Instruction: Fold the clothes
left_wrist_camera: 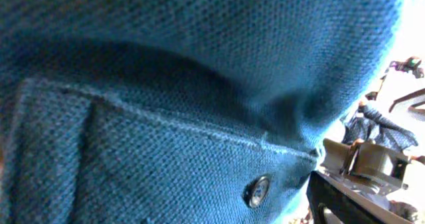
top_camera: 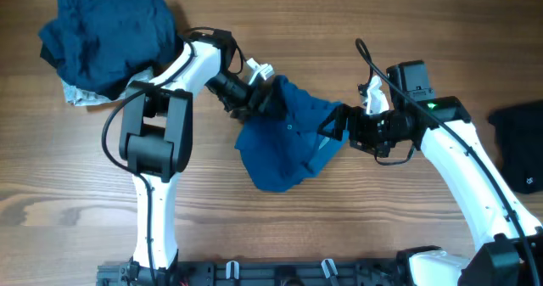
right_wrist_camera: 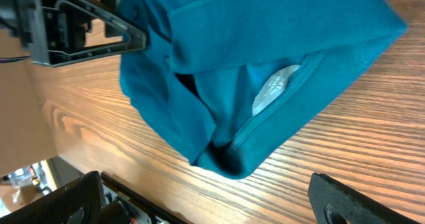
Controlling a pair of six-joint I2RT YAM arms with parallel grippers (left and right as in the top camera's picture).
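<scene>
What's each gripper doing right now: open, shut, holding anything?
Left gripper: pressed into the blue polo shirt; open; whether it is closing cannot be told.
Right gripper: open wide at the shirt's edge, not clamping it.

A medium-blue shirt (right_wrist_camera: 265,44) fills the upper middle of the frame. It is bunched and partly raised off the wooden desk (right_wrist_camera: 358,137), and its lowest fold rests on the wood near the bottom centre. A thicker ribbed band, seemingly the collar (right_wrist_camera: 279,14), runs across the top of the cloth. Beneath it the fabric gapes open, showing a white label (right_wrist_camera: 272,91) sewn inside. At the upper left, the left arm's black frame (right_wrist_camera: 73,34) reaches in until its tip meets the edge of the shirt. The right gripper (right_wrist_camera: 206,181) has its jaws spread wide, one dark finger in each lower corner. Neither finger touches the cloth, which lies between and beyond them.
</scene>
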